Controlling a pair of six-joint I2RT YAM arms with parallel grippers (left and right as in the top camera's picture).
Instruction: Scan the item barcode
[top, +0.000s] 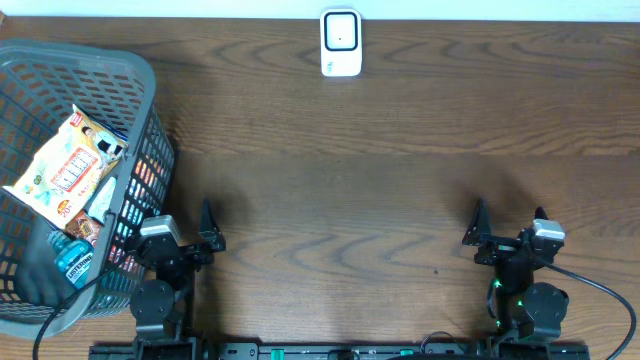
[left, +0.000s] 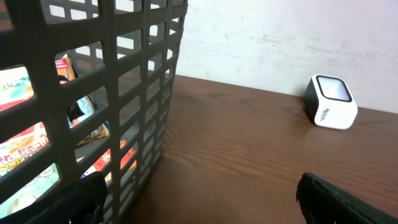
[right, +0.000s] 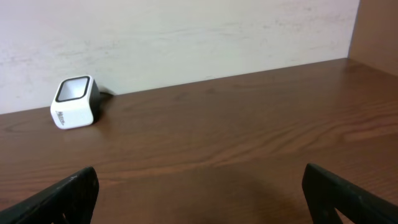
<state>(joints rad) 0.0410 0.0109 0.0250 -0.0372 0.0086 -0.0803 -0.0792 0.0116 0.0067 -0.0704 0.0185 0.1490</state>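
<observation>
Dark wood worktop (top: 380, 150) runs to a pale wall, where the white barcode scanner (top: 341, 43) stands. The overhead and left wrist views show the snack packets (top: 68, 165) lying inside the grey basket (top: 140, 90) at left. Both arms are raised at the near edge; left gripper (top: 200, 238) and right gripper (top: 490, 238) are wide open, holding nothing.

my left gripper (top: 208, 225) agape, near-left beside basket (top: 140, 75) | my right gripper (top: 480, 228) agape, near-right | scanner (top: 341, 42) far centre | snack bag (top: 70, 165) in basket
</observation>
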